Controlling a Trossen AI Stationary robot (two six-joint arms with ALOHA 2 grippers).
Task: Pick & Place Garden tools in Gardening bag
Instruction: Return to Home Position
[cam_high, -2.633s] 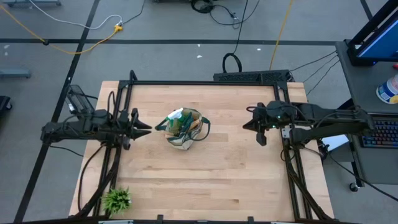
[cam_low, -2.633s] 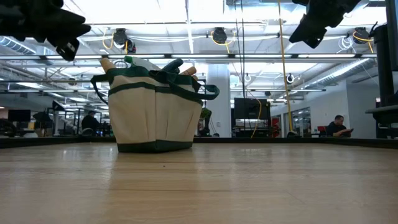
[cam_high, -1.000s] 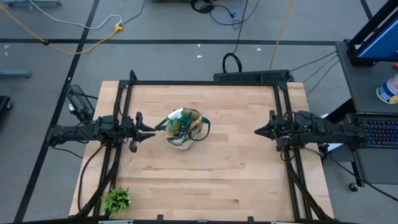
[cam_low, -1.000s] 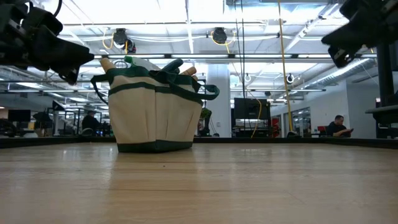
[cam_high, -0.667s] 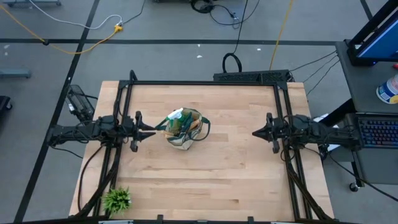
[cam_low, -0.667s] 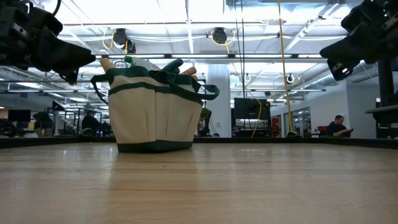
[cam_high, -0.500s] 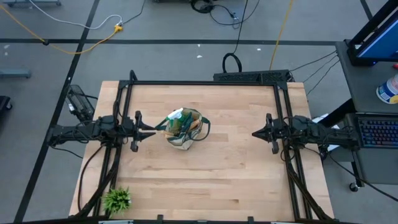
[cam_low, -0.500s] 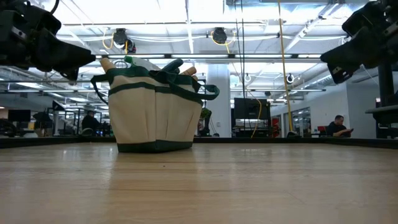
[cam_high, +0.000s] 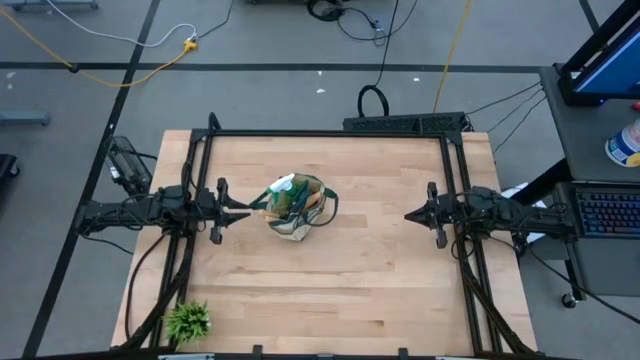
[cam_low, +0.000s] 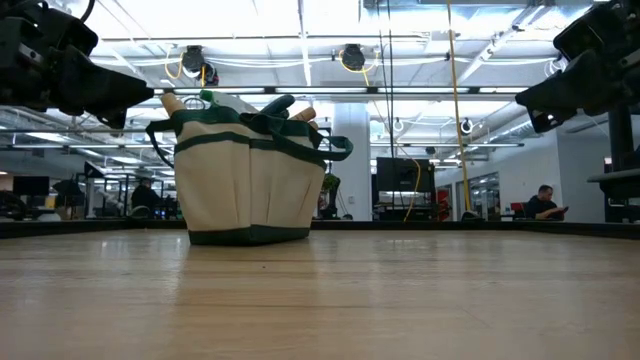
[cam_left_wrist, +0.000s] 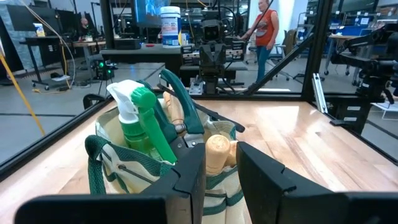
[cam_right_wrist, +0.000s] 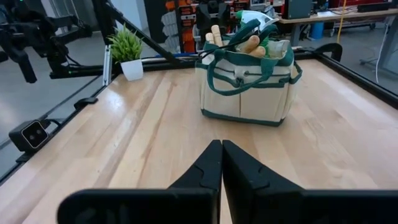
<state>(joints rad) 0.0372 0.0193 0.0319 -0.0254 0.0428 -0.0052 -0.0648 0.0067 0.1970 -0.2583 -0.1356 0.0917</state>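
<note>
Left end effector (cam_high: 243, 209) slightly parted, right end effector (cam_high: 409, 215) closed, both empty; one gardening bag (cam_low: 245, 190) holds one spray bottle (cam_left_wrist: 140, 123).

The bag (cam_high: 296, 207) stood on the table (cam_high: 350, 290), a little left of its middle. In the bag stood the tools (cam_right_wrist: 251, 43) and the spray bottle (cam_left_wrist: 147, 124), which came out above its mouth. The left gripper (cam_high: 244, 208) hung just left of the bag, not touching it. The right gripper (cam_high: 407, 214) hung well apart on the right of the bag. The plant (cam_high: 187, 322) stood left of the bag and before it, at the table's corner.
</note>
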